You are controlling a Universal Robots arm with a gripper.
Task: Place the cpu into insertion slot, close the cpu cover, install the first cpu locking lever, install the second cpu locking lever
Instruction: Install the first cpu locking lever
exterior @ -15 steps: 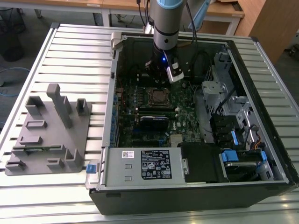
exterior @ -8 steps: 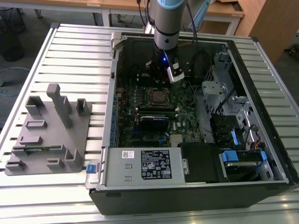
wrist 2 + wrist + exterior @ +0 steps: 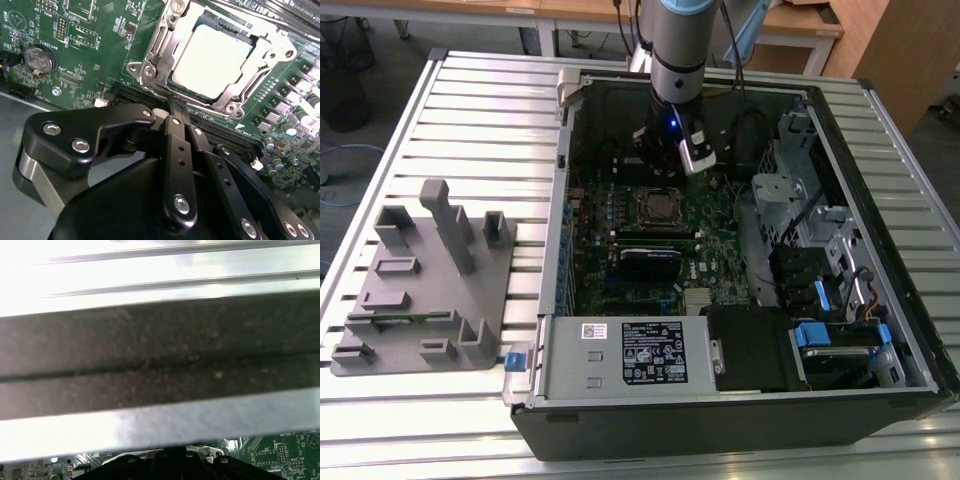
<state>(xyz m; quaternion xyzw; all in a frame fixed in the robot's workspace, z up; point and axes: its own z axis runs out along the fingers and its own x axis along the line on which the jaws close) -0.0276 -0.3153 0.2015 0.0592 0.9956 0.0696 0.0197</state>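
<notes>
The cpu (image 3: 212, 59), a pale silver square, lies in the insertion slot (image 3: 660, 207) on the green motherboard (image 3: 100, 45). The cpu cover (image 3: 256, 80), a silver frame, lies flat around the cpu, whose face shows through its window. A thin metal lever (image 3: 152, 47) runs along one side of the socket. My gripper (image 3: 175, 104) is shut, with its black fingers (image 3: 179, 150) pressed together and their tips at the socket's edge, by one corner of the cover. In the exterior view the gripper (image 3: 658, 165) hangs inside the case just behind the socket.
The open computer case (image 3: 552, 330) lies on a slatted table. A black card (image 3: 648, 262) sits in front of the socket, a power supply (image 3: 640, 352) at the front, drive cages (image 3: 790, 200) on the exterior view's right. A grey fixture (image 3: 430, 290) stands outside. A dark case wall (image 3: 160, 360) is close by.
</notes>
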